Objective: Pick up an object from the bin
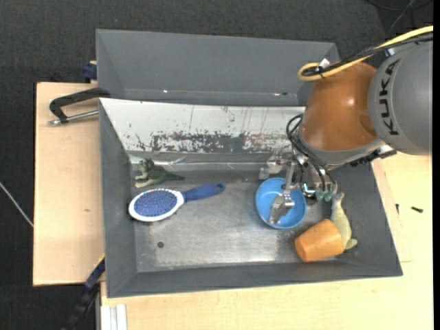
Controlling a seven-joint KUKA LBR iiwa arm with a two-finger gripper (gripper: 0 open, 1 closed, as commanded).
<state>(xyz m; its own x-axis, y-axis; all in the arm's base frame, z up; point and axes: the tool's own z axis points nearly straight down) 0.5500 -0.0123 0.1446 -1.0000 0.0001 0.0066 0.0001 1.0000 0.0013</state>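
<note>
Far to the left of the blue bowl (265, 205), against the back wall of the bin (206, 243), lies a small green thing (146, 174), possibly a toy figure; the view is too poor to be sure. Just in front of it, also well left of the bowl, a hairbrush (158, 203) lies flat with its white-rimmed blue head to the left and its blue handle pointing toward the bowl.

The blue bowl stands right of the bin's middle, near the back wall. The gripper (283, 202) hangs straight down over it, its metal tip low inside the bowl's rim. Whether the gripper is open or closed I cannot tell, nor whether it has hold of anything.

In front of the bowl and to its right, an orange cup (319, 241) lies on its side. A pale yellow-green thing (342, 222) lies beside the cup, right of the bowl.

Above and right of the bowl sits the orange cover (340, 108) at the wrist, and from it the grey arm (409, 102) leads off to the right.
</note>
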